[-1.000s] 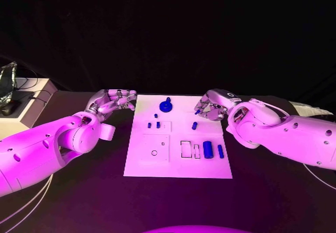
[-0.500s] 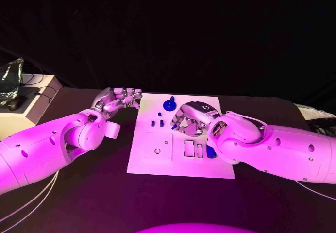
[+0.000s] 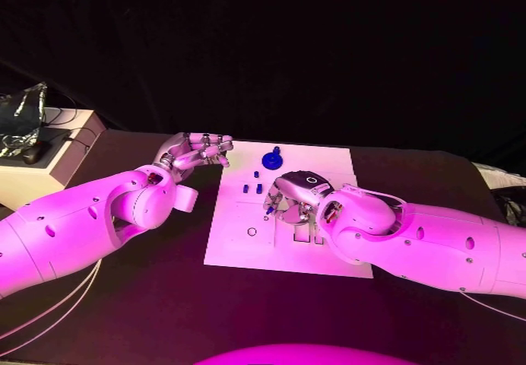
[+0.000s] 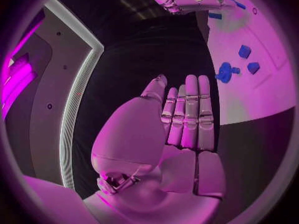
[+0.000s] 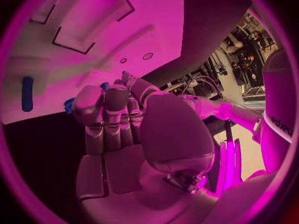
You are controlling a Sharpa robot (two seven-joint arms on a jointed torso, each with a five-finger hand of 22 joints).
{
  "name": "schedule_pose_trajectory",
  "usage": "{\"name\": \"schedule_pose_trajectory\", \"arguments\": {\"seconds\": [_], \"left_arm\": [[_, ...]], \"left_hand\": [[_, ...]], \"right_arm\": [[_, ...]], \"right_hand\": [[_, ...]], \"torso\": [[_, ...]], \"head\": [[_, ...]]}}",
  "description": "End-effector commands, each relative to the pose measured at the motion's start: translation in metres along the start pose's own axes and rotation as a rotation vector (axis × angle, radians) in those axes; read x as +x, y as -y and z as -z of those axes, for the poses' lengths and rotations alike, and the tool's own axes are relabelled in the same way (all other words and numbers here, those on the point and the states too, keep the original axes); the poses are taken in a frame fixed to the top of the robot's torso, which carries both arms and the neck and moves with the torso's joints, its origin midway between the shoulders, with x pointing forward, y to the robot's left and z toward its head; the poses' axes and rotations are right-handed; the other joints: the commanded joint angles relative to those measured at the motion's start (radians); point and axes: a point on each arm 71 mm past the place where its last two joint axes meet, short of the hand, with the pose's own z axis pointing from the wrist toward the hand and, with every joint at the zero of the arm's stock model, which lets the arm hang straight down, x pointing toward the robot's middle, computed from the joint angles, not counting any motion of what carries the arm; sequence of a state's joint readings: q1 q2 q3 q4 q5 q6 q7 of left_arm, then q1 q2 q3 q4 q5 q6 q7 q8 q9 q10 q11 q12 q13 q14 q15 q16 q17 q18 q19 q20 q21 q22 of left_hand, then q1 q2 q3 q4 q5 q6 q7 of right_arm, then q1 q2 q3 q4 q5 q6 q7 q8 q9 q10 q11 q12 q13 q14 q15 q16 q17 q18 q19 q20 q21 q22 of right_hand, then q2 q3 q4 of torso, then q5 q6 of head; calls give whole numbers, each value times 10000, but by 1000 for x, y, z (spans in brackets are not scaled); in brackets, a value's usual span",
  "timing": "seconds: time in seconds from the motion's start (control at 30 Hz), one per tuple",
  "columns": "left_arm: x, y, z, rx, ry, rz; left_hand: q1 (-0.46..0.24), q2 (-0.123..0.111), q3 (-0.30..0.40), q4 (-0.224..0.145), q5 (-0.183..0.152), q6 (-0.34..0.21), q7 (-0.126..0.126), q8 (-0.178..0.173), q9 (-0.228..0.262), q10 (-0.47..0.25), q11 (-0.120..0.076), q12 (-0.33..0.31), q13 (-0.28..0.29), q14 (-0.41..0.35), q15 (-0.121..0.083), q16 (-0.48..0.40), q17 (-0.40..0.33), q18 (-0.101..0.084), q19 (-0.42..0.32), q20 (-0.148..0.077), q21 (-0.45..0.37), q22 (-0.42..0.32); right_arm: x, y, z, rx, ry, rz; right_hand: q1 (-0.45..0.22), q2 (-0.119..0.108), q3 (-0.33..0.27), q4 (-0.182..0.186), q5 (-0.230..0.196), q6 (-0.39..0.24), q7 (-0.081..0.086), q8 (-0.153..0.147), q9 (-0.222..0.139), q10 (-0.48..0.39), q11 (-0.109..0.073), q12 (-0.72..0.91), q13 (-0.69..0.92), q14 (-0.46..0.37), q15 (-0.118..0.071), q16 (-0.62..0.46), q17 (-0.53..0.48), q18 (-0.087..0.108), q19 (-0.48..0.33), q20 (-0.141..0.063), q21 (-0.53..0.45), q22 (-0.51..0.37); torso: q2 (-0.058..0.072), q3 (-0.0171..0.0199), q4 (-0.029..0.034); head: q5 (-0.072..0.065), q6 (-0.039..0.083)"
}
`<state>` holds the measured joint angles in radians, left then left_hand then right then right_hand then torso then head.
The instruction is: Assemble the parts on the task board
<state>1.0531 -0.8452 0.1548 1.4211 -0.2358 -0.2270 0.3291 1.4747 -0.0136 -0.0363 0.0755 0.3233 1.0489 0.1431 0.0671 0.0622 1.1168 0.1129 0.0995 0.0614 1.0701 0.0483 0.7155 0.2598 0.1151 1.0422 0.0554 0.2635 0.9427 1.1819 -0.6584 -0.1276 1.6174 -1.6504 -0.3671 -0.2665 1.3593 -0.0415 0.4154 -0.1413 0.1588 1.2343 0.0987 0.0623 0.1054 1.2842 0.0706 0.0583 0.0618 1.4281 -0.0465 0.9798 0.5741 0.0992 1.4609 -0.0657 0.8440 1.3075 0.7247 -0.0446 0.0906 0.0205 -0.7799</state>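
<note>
The white task board [image 3: 236, 243] lies in the middle of the black table. My right hand [image 3: 292, 202] hovers over its centre, fingers curled, pinching a small blue part [image 3: 268, 209] that peeks out by the fingertips [image 5: 69, 105]. A round blue part [image 3: 272, 160] stands at the board's far edge, also seen as a round blue part [image 4: 224, 72] from the left wrist. Small blue pieces [image 3: 255, 188] stand below it. My left hand [image 3: 198, 151] floats off the board's far left corner, fingers straight [image 4: 188, 112], holding nothing. My right forearm hides the board's right side.
A pale box [image 3: 44, 163] with a crumpled shiny object [image 3: 22, 122] stands at the table's left edge. Rectangular recesses [image 5: 93, 15] and a blue bar [image 5: 27, 93] show on the board under my right hand. Bare black table lies in front of the board.
My right hand has carried the small blue part from the board's far right edge leftward to over its centre. My left hand has stayed by the far left corner.
</note>
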Motion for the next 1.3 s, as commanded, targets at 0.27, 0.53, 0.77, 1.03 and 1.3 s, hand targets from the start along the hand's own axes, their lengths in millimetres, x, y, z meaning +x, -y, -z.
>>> {"name": "schedule_pose_trajectory", "arguments": {"seconds": [0.27, 0.53, 0.77, 1.03, 1.3], "left_arm": [[2, 1, 0, -55, -32, 17], [1, 0, 0, -74, -11, 5], [1, 0, 0, -87, -21, 7], [1, 0, 1, -143, -63, 16], [1, 0, 1, -191, -139, 39]], "left_hand": [[55, 29, -55, -30, 52, -11, 52, -22, 7, -104, 38, -8, 2, 59, 21, -39, 17, -158, 83, 10, -59, -2], [61, 35, -51, -34, 49, -11, 54, -20, 8, -124, 47, -12, 3, 56, 26, -41, 19, -157, 83, 8, -60, 14], [61, 35, -51, -34, 49, -11, 54, -20, 8, -124, 47, -12, 3, 56, 26, -41, 19, -157, 83, 8, -60, 14], [55, 37, -56, -34, 49, -12, 54, -19, 9, -140, 49, -8, 2, 51, 29, -46, 20, -157, 81, 11, -71, 35], [53, 45, -59, -33, 48, -12, 51, -19, 8, -157, 52, -3, 3, 45, 32, -54, 20, -156, 77, 16, -89, 50]], "right_arm": [[10, -5, -4, -82, -601, 663], [11, -6, -4, -92, -655, 679], [13, -4, -6, -20, -634, 719], [16, -6, -7, 22, -469, 739], [18, -6, -8, 69, -468, 870]], "right_hand": [[-31, 101, -8, -85, 37, 40, 78, 36, 8, 355, -335, 19, 15, -7, -60, 36, -15, 162, 132, -5, -19, 1004], [-47, 118, -21, -117, 60, 34, 81, 35, 1, 355, -334, 20, 15, -12, -60, 40, -29, 164, 140, -6, -55, 1002], [-50, 121, -22, -123, 68, 33, 82, 35, 0, 354, -333, 19, 15, -13, -60, 41, -31, 165, 142, -6, -64, 1001], [-61, 123, -28, -147, 105, 39, 85, 39, -3, 357, -333, 20, 16, -15, -59, 46, -40, 167, 152, -7, -87, 1000], [-64, 127, -28, -157, 112, 38, 88, 37, -5, 359, -332, 19, 15, -14, -60, 50, -43, 167, 161, -8, -84, 1002]], "torso": [[1, 18, -2], [2, 15, -22], [3, 20, -8], [2, 13, -1], [-7, 12, -17]], "head": [[84, -118], [136, -153], [132, -183], [173, -236], [197, -282]]}}
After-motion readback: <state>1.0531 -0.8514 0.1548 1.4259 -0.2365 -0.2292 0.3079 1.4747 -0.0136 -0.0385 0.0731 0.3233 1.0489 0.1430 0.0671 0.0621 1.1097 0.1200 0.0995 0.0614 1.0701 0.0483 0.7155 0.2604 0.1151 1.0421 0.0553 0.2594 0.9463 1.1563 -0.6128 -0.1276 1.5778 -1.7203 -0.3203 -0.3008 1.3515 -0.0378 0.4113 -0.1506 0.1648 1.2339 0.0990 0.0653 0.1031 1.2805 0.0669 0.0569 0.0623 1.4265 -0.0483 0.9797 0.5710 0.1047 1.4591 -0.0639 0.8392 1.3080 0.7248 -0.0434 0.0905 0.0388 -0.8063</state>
